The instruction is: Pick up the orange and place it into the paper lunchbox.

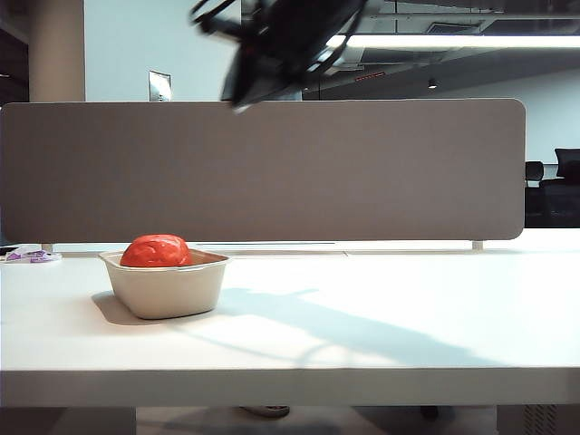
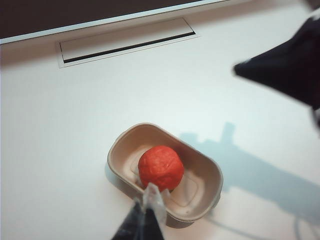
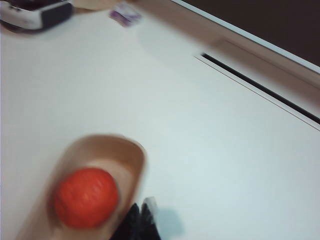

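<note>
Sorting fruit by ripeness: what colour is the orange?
Red-orange, clearest in the left wrist view.

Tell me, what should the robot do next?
Probably just lift the right gripper clear and stop. The orange already sits inside the paper lunchbox, and that gripper looks shut and empty above it. The left gripper holds nothing.

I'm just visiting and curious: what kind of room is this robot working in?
Probably an open-plan office. A white desk carries a grey partition screen and a cable slot; office chairs and a ceiling strip light show behind.
</note>
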Tool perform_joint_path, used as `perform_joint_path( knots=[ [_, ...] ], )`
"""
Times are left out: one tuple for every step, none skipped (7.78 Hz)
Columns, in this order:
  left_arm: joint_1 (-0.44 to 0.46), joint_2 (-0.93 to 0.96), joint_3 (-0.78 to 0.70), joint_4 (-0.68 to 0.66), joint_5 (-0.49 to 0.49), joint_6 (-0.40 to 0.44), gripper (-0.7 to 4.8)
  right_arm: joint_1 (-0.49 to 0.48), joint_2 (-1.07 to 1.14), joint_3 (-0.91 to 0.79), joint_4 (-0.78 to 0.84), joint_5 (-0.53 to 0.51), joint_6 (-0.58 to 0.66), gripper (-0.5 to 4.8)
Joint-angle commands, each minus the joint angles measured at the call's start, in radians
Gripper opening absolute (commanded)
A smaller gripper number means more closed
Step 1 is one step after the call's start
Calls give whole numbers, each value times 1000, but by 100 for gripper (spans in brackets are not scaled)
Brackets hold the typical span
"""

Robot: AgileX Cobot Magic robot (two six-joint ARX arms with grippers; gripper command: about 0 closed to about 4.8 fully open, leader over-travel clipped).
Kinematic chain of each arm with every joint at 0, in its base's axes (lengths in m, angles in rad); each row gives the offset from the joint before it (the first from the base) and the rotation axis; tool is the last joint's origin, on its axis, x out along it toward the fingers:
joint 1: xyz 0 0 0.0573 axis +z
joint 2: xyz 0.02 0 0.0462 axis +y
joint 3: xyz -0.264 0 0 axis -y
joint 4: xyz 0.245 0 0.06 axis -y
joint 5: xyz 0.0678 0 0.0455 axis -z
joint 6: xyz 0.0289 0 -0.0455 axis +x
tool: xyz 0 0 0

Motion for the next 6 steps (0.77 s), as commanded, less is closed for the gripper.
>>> perform_joint_path(
  knots=[
    [1,-3,5,13,23,0,-4,-111,-279,-82,-236,10,-1,-2],
    [1,-3,2,13,41,-5,-5,-151,-685,-425,-184,129,8,-2],
    [1,-3,-16,18,41,-4,-5,-151,-857,-597,-102,195,29,-2],
    [1,-4,-23,18,41,-4,-5,-151,-891,-634,-87,209,47,-2],
    [1,-14,-57,18,45,-4,-4,-151,-1031,-786,-12,279,84,-2],
    [1,-17,-66,24,45,-4,-5,-151,-1057,-814,3,302,84,-2]
  ],
)
